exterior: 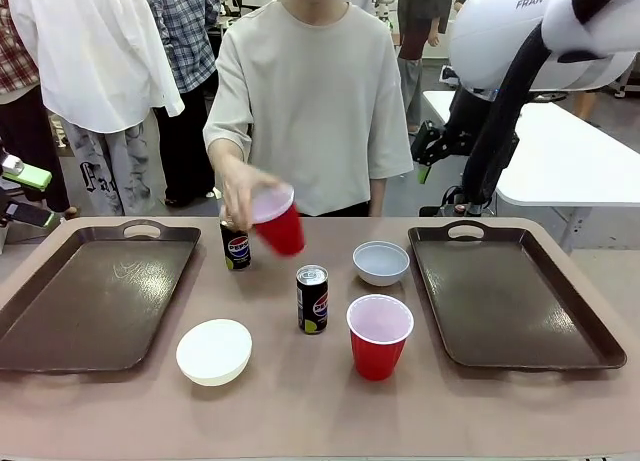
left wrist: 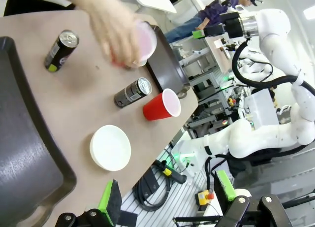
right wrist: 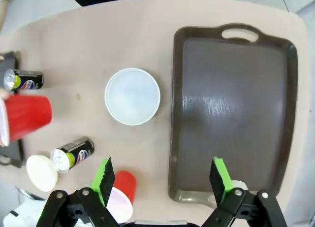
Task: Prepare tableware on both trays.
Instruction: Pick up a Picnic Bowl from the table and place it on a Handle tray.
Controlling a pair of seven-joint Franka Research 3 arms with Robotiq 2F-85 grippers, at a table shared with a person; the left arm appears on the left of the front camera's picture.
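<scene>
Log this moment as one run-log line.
hand: holds tilted red cup over table | left tray: bare | right tray: bare | left gripper: open | right gripper: open

Bright, even overhead light leaves only soft, short shadows, as under the standing red plastic cup (exterior: 379,338) at the front view's lower centre. Pale glare streaks the dark brown rectangular plastic tray (exterior: 100,301) at its left and the twin tray (right wrist: 236,113) in the right wrist view. The person's hand (exterior: 237,186) and tilted red cup (exterior: 277,219) are motion-blurred. Wrist views bow straight edges.
</scene>
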